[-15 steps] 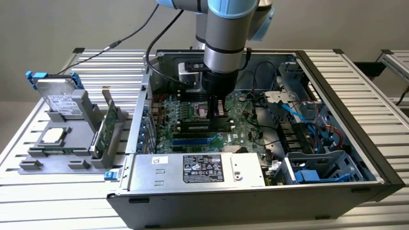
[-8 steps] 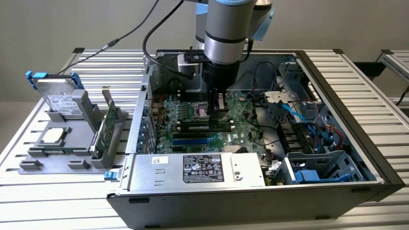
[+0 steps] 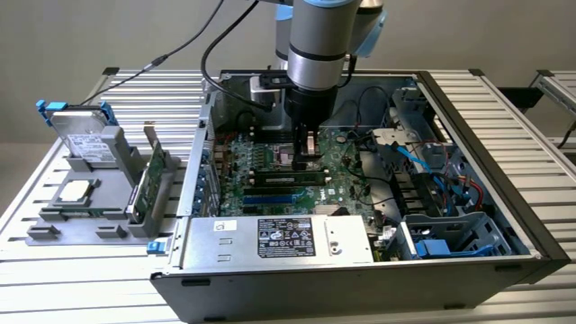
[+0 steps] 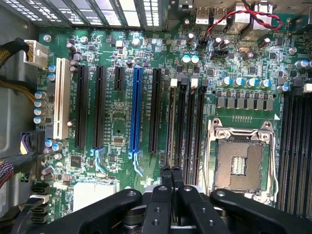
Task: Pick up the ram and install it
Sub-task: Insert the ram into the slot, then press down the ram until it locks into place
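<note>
Matt black plastic gripper (image 4: 170,181) with smooth fingers pressed together over the glossy green fibreglass motherboard (image 4: 117,122). Long green ram stick with dark matt chips (image 3: 290,178) seated in a black plastic slot. Bare, dull sheet-metal power supply box (image 3: 279,237) bearing a white paper label. Ribbed, satin aluminium slat table (image 3: 81,270). Matt grey plastic parts tray (image 3: 90,209). Brushed silver arm segment (image 3: 317,64).
</note>
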`<state>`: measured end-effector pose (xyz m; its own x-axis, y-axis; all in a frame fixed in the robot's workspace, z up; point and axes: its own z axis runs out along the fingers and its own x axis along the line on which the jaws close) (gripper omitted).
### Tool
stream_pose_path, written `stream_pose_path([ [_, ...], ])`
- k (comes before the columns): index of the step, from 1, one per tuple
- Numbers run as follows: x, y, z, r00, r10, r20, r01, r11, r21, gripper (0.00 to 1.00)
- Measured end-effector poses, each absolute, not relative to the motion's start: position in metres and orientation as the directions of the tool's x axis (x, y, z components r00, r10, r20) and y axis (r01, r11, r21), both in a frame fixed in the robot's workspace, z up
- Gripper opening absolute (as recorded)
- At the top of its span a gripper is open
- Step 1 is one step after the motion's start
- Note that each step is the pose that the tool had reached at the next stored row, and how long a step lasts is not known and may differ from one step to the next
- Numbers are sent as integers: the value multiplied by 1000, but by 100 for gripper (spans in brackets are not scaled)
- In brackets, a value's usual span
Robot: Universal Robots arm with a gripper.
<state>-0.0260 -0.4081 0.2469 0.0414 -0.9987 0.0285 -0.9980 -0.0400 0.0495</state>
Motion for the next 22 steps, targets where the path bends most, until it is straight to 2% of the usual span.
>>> stream_pose_path([
  [22, -29, -408, 243, 42, -999, 29, -998, -40, 49, 10],
])
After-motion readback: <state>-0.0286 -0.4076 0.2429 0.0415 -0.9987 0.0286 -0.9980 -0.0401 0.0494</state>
